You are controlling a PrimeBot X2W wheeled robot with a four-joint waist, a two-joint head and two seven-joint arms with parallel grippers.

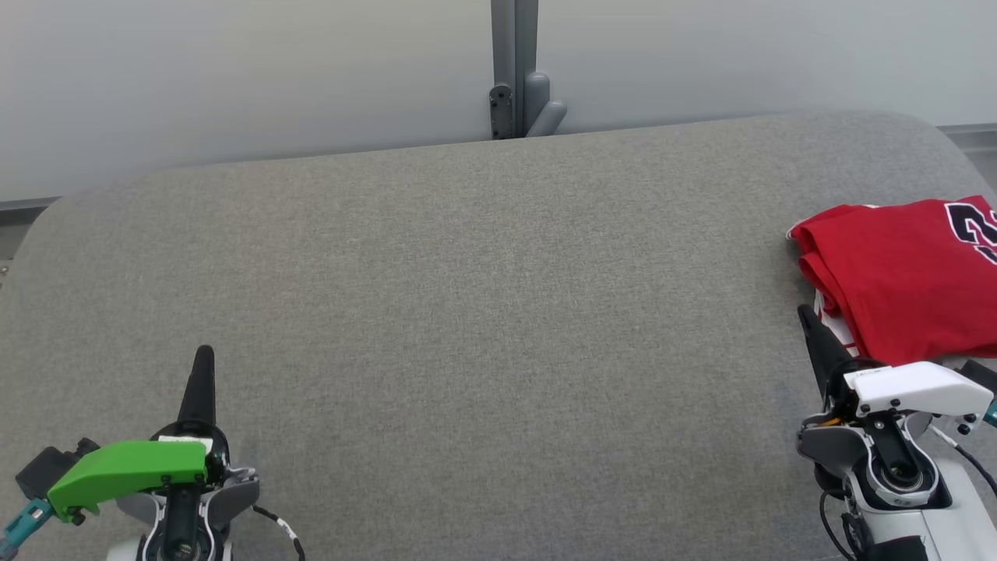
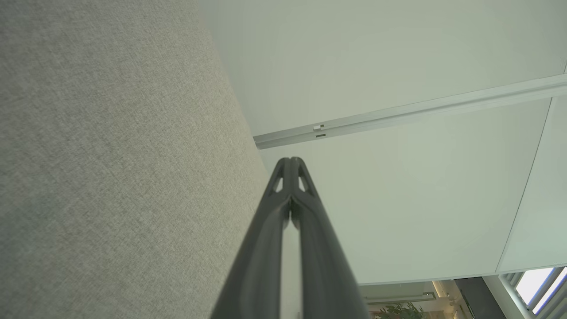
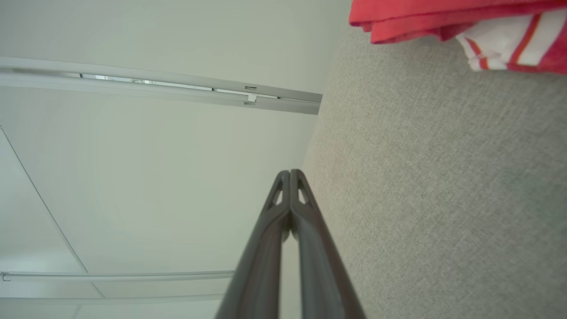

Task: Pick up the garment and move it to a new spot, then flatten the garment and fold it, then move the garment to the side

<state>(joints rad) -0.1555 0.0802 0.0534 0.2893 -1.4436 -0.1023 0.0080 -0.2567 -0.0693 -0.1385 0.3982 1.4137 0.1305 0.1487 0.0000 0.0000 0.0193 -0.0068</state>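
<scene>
The garment (image 1: 903,273) is a red jersey with a dark number and white trim, folded and lying at the right edge of the grey fabric surface (image 1: 483,312). Its red folds and striped white trim (image 3: 500,44) show at the top right of the right wrist view. My right gripper (image 1: 806,315) is shut and empty, its tips just beside the garment's near left corner. My left gripper (image 1: 204,354) rests at the lower left, far from the garment, shut with nothing in it. Both pairs of fingers (image 2: 290,161) (image 3: 290,173) meet at the tips in the wrist views.
A pale wall (image 1: 234,70) runs behind the surface, with a grey post and bracket (image 1: 518,78) at the back middle. The surface's rounded corners fall away at the far left and far right.
</scene>
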